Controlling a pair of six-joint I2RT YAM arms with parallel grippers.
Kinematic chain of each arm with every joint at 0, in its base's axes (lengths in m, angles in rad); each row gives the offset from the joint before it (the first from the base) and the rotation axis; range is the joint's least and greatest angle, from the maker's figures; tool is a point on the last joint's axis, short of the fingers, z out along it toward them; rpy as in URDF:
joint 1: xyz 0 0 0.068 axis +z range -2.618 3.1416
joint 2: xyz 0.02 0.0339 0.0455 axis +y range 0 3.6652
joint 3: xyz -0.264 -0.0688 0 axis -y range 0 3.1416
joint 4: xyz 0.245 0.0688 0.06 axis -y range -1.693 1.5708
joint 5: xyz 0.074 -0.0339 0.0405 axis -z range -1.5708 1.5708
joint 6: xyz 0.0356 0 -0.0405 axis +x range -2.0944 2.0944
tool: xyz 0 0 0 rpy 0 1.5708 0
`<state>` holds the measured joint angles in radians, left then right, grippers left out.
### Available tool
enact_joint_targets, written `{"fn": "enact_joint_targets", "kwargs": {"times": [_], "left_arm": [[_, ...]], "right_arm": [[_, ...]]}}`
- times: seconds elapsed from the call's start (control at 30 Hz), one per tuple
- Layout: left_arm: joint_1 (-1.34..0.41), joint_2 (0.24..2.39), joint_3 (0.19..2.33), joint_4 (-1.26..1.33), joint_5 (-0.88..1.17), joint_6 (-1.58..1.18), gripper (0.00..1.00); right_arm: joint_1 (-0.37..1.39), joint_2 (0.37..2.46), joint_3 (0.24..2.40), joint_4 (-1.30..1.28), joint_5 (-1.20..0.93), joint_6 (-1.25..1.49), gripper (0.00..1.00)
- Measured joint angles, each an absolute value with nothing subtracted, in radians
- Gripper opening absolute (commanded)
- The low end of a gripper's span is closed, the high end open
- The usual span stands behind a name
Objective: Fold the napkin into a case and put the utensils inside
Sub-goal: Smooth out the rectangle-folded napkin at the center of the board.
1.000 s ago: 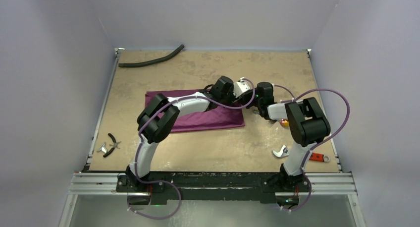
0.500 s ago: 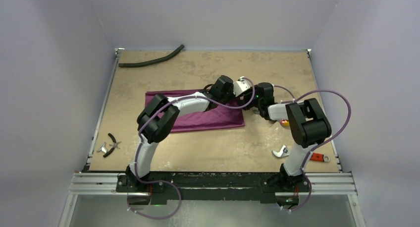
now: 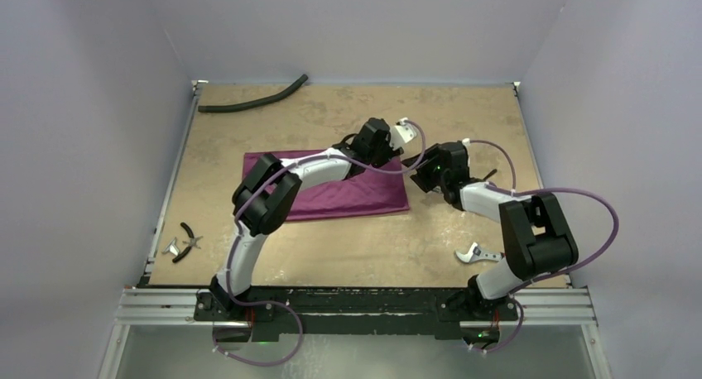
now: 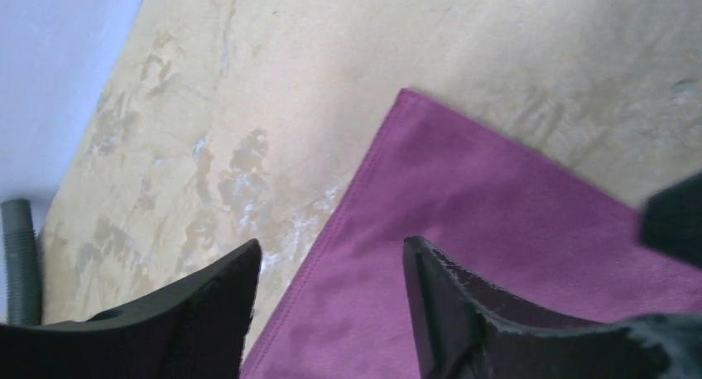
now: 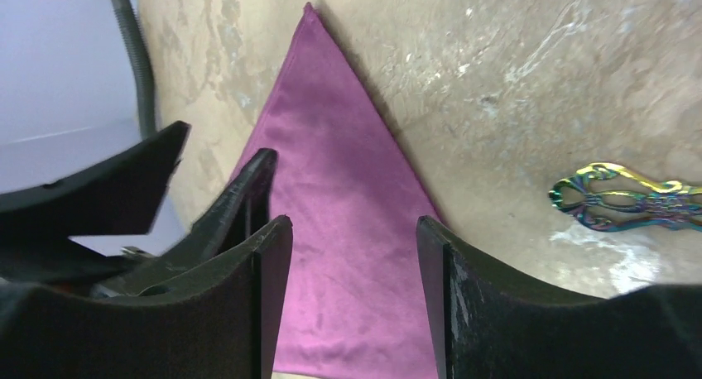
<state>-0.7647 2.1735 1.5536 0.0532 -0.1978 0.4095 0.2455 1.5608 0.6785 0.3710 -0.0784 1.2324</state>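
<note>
Since a second ago the right arm's elbow has swung out and down toward the desk's right side, and the left wrist has pushed a little farther from the bases. The cloth itself has not shifted.

The left end effector (image 4: 329, 259) hovers with its fingers moderately wide and nothing between them, straddling the far hem of the napkin (image 4: 497, 255). The right end effector (image 5: 352, 230) is likewise spread and empty, hanging over the same cloth near its pointed far-right corner. The left fingers sit just beside it in the right wrist view. An iridescent utensil handle (image 5: 617, 199) lies on the bare desk (image 3: 331, 247) near the napkin's right edge, apart from the cloth. From the top view the napkin is a flat plum band mid-desk, partly under the left forearm.

The folding step appears to be in hand: the cloth is a long band rather than a short pouch, and no utensil is inside. The next move likely calls for the right end effector to drop and briefly pinch the right-hand end without sliding the band, while the left one moves away.
</note>
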Motion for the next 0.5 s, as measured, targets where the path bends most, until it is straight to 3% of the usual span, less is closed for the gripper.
{"fn": "enact_joint_targets", "kwargs": {"times": [0.2, 0.5], "left_arm": [[-0.667, 2.118, 1.601, -0.150, -0.162, 0.403, 0.74], [-0.338, 1.718, 1.309, -0.481, -0.005, 0.526, 0.60]], "right_arm": [[0.276, 1.536, 0.722, 0.259, 0.004, 1.057, 0.59], [0.502, 1.534, 0.853, 0.102, 0.094, 0.852, 0.60]]}}
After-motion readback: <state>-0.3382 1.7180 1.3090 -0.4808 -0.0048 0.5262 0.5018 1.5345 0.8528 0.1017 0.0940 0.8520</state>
